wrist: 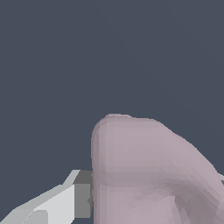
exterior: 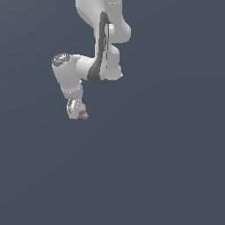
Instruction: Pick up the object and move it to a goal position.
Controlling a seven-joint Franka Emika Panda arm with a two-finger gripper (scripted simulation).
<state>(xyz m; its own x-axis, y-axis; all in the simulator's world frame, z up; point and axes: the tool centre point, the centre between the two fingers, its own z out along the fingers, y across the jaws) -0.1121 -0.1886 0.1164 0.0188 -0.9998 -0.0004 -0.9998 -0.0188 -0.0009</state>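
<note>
The object (exterior: 82, 112) is pale pinkish-mauve, plain and unpatterned. The fingers (wrist: 65, 201) beside it are white with grey pads, against a uniform slate-blue backdrop.

A flat, uniform dark slate-blue surface (exterior: 167, 167) fills the exterior view.

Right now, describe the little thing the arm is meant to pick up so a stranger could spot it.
Follow the white robot arm down to its gripper. Against the gripper's tip sits a small pale pinkish-mauve lumpy blob; it is the only coloured, rounded thing against the plain dark grey background.
</note>
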